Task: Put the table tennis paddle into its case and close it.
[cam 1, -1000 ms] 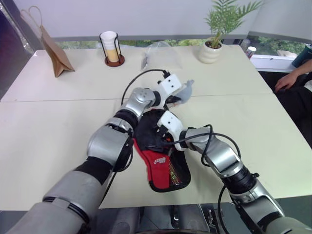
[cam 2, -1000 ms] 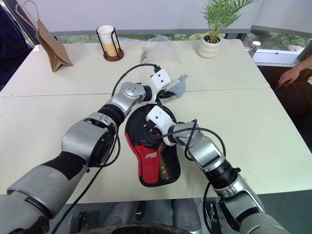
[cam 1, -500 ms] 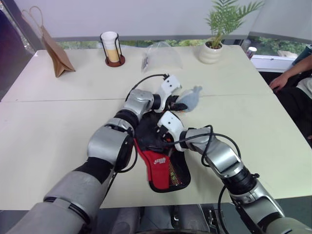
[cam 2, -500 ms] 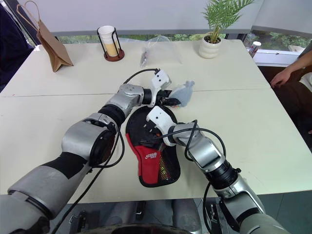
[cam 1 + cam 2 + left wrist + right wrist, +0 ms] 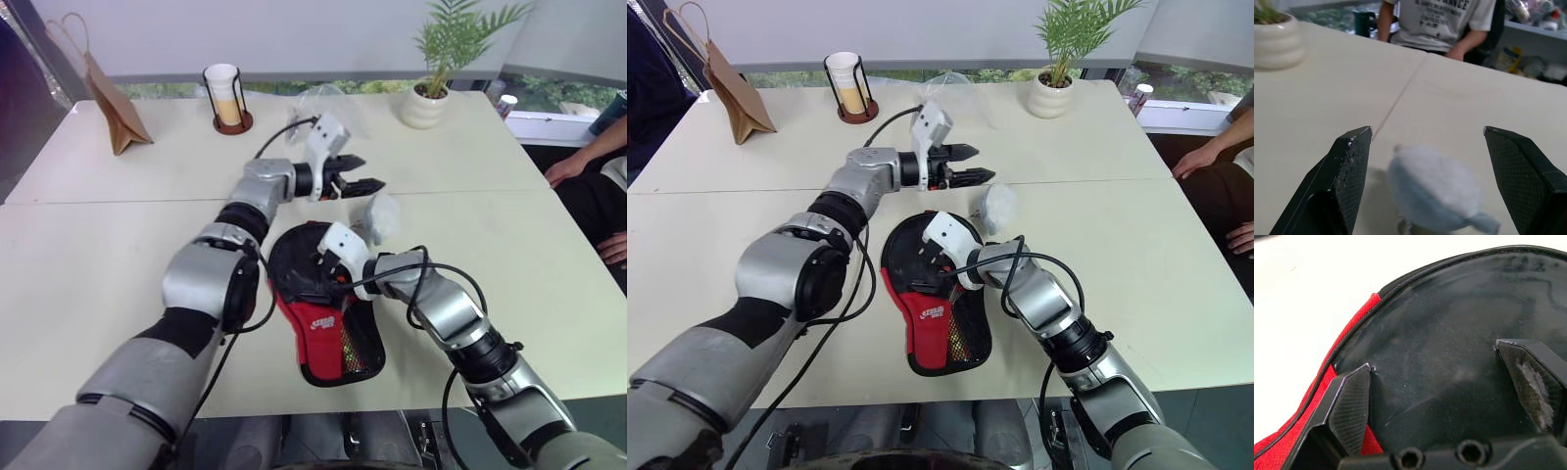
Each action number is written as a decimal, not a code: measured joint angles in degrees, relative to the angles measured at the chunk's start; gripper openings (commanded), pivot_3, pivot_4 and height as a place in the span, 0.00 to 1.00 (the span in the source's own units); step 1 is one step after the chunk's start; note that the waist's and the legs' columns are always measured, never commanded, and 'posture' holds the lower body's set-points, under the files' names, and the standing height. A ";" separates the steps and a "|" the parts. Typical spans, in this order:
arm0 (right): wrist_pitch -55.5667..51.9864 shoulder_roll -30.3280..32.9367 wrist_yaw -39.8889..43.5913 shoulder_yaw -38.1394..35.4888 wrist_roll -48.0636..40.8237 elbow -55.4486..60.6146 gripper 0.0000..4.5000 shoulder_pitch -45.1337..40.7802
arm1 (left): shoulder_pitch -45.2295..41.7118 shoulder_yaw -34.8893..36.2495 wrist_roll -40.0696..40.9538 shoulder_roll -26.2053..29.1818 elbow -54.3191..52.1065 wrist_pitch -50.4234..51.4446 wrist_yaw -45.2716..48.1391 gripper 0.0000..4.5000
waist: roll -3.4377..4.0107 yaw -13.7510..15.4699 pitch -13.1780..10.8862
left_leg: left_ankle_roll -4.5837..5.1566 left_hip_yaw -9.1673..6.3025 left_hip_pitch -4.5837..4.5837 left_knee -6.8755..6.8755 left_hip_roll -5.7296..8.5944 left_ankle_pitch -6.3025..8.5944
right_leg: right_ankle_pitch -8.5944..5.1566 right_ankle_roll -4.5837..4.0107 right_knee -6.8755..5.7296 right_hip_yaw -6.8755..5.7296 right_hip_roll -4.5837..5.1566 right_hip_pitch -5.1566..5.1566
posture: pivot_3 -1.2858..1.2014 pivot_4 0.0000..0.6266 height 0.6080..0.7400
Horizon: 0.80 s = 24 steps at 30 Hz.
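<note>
A pale table point(image 5: 98, 274) with a seam running across it carries the rest. At its far left corner stands a brown paper bag point(image 5: 106, 108) with looped handles. Near it, a cup point(image 5: 224, 94) sits upright in a dark wire holder on a round base. A crumpled clear plastic bag point(image 5: 315, 98) lies further along the far edge, and a potted plant point(image 5: 431, 83) in a white ribbed pot stands toward the far right. A small pale-blue soft lump point(image 5: 377, 215) rests near the table's middle. A person's arm point(image 5: 588, 157) reaches onto the right edge.

The right gripper point(image 5: 312, 276) hides part of the case point(image 5: 328, 338)
</note>
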<state>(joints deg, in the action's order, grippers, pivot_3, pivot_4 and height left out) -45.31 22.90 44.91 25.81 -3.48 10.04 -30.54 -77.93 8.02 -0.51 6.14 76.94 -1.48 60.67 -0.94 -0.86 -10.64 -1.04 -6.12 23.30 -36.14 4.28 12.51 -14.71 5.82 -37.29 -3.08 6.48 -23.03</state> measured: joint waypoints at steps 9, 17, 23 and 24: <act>-3.00 3.27 1.02 -4.20 -2.62 1.13 1.00 -0.61 | 7.68 -3.81 -0.23 12.08 -6.28 -3.56 14.86 0.83 | 0.01 0.11 0.00 | 0.00 -0.01 0.06 0.00 0.06 0.00 | 0.03 0.00 0.03 -0.01 0.07 -0.04 | 0.52 0.24 1.00; -12.75 7.09 0.96 -11.08 -7.91 6.85 1.00 -3.12 | 19.47 -7.42 1.57 15.85 -21.91 -4.49 25.34 0.83 | 0.01 -0.09 -0.04 | 0.00 -0.03 0.19 0.02 0.02 0.00 | 0.03 -0.01 0.04 0.03 0.06 -0.21 | 0.52 0.24 1.00; -19.54 10.57 1.13 -18.74 -13.78 11.76 1.00 -8.55 | 30.93 -11.24 3.84 15.83 -38.54 -2.44 26.33 0.83 | 0.05 0.05 -0.07 | 0.00 -0.05 0.19 0.01 0.00 0.00 | 0.04 -0.03 0.04 0.07 0.04 -0.21 | 0.52 0.24 1.00; -20.27 11.35 1.26 -19.77 -14.58 12.09 1.00 -9.02 | 32.22 -11.94 4.00 15.68 -40.70 -2.06 26.07 0.83 | 0.05 0.16 -0.07 | 0.00 -0.06 0.19 0.01 0.00 0.00 | 0.04 -0.03 0.04 0.06 0.05 -0.20 | 0.52 0.24 1.00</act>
<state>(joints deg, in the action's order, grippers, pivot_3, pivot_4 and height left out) -65.58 34.25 46.17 6.04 -18.06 22.13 -39.56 -45.71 -3.92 3.49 21.82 36.24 -3.55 86.75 -0.90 -0.70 -10.71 -1.04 -6.18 23.49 -36.13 4.28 12.51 -14.67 5.79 -37.25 -3.01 6.53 -23.23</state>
